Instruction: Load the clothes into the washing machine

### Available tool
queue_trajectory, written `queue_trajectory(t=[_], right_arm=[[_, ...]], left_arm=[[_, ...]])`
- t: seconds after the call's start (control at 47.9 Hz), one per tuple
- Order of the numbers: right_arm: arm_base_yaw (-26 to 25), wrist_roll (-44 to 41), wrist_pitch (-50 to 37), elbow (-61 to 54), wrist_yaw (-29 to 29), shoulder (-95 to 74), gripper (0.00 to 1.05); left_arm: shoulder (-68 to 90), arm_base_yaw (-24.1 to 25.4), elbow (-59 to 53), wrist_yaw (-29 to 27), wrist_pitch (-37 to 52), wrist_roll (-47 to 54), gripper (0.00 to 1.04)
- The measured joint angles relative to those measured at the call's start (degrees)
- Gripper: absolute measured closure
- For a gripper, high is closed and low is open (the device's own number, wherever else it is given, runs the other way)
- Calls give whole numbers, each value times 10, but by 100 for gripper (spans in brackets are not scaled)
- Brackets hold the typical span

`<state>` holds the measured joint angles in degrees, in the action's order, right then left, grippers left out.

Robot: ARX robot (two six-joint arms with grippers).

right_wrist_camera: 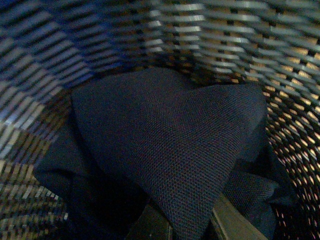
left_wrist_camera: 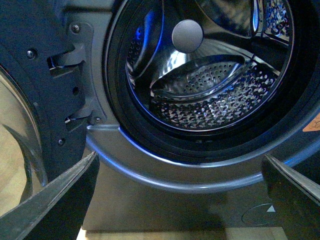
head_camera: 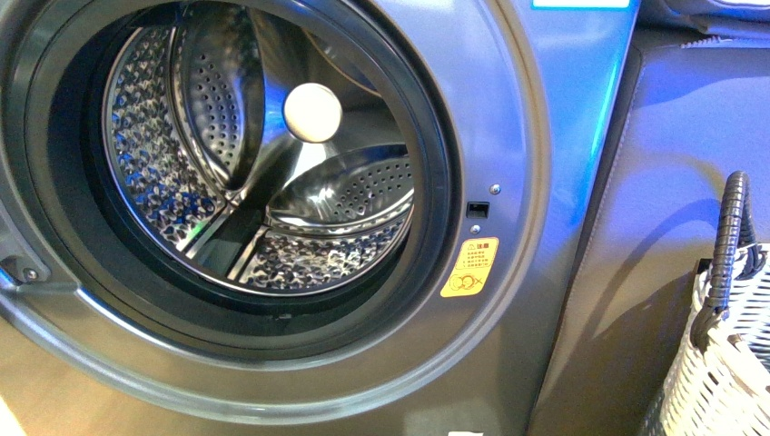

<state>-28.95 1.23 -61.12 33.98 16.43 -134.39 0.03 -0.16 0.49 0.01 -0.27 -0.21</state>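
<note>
The washing machine (head_camera: 508, 136) is silver-grey, and its round porthole stands open onto a shiny perforated drum (head_camera: 263, 182); the front view holds neither arm. In the left wrist view my left gripper (left_wrist_camera: 180, 200) is open, low before the door ring (left_wrist_camera: 200, 175), its fingers (left_wrist_camera: 60, 200) wide apart and empty. The clothes (right_wrist_camera: 170, 140), a dark navy mesh-knit garment, lie inside the woven basket (right_wrist_camera: 240, 45) in the right wrist view. My right gripper (right_wrist_camera: 187, 227) is shut on a fold of that fabric, which drapes over and hides most of both fingers.
A yellow warning sticker (head_camera: 469, 268) sits right of the porthole. The white woven basket (head_camera: 717, 363) with its dark handle (head_camera: 729, 236) stands at the front view's right edge beside a grey-brown panel (head_camera: 654, 227). The open door's hinge side (left_wrist_camera: 65, 75) is beside my left gripper.
</note>
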Motion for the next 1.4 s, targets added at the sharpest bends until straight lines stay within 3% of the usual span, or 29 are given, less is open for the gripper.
queue_trajectory(t=[0.334,0.752,1.107,1.399], right_arm=[[25,47,27,-74,33,250,98],[35,99,139,-68,63,510,98],[67,112,241,31,71,683,98],[157,110,339,207,46,739,98]], left_arm=[[0,0,0,0,0,0,6],[0,0,0,0,0,0,6],[0,0,0,0,0,0,6],[0,0,0,0,0,0,6]])
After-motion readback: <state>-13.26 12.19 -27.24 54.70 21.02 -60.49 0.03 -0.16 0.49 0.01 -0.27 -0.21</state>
